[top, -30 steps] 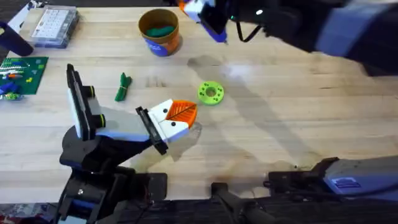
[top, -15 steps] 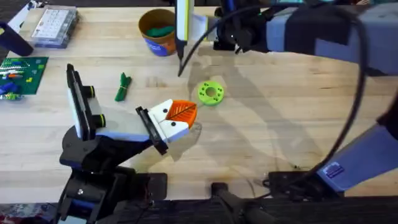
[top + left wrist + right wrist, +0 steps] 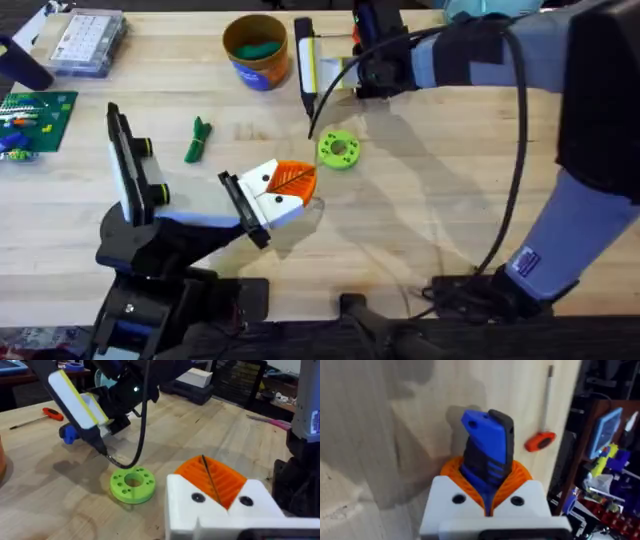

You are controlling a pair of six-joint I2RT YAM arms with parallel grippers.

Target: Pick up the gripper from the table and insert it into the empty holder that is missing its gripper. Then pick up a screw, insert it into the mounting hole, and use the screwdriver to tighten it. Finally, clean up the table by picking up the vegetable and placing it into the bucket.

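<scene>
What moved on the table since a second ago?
The right claw, shut on the screwdriver, swung from the table's far edge in toward the middle. The screwdriver is now held back from the green ring. The ring, the green pod, the bucket and the white and orange piece on the stand stayed put.

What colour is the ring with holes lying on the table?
Lime green ring, clearest in the left wrist view.

The gripper [image 3: 280,190], white with an orange ribbed finger, sits on the black holder [image 3: 243,208]; the blue screwdriver [image 3: 308,72] is tilted above the table [image 3: 420,200]; one dark-green vegetable [image 3: 198,139] lies left of the holder; the bucket [image 3: 256,52] stands upright at the far edge
</scene>
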